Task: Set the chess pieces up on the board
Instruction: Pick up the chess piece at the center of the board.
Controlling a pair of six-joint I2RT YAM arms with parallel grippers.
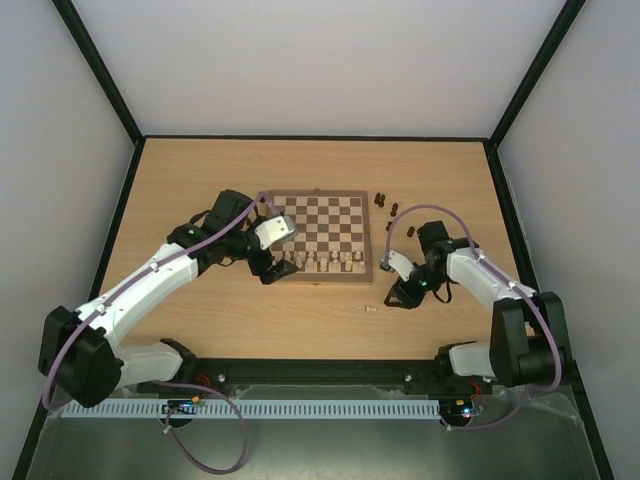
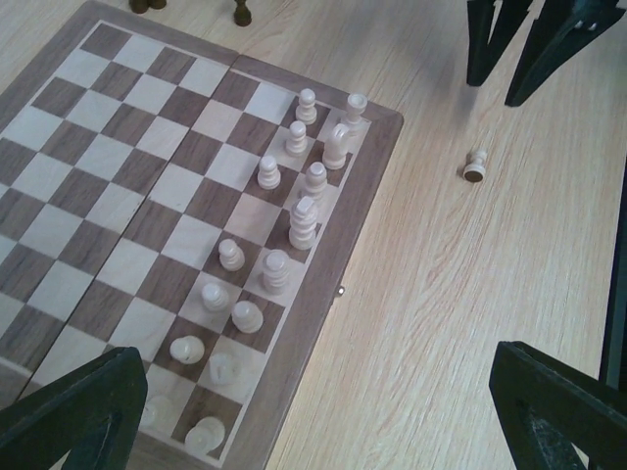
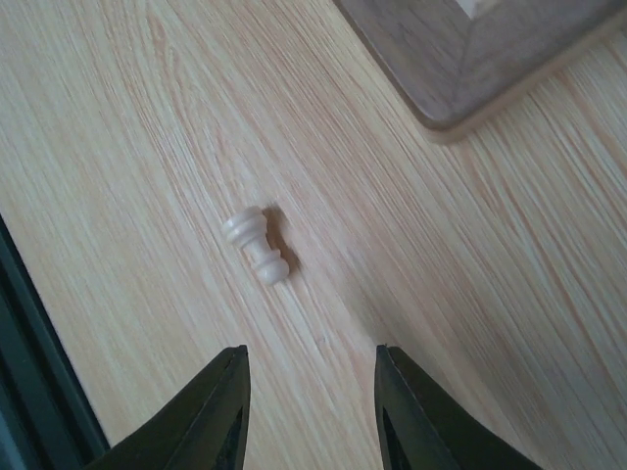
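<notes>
Top view: pale chessmen (image 1: 320, 262) line the near rows of the square brown-and-cream checked wooden board (image 1: 369, 235). 1 tiny cream wooden pawn (image 1: 370, 309) lies toppled on the light wood surface (image 1: 200, 170) nearby.
Left wrist view: left tool (image 2: 313, 357) spread, empty.
Right wrist view: right tool (image 3: 309, 352) spread, empty, near the pawn, which is probably light and roll-prone; pinch its stem. Nothing obstructs.

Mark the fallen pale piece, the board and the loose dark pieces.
fallen pale piece (image 3: 257, 246), right wrist view, on its stem.
board (image 3: 431, 69), right wrist view, on its rim corner.
loose dark pieces (image 1: 379, 200), top view, on one piece's body.
</notes>
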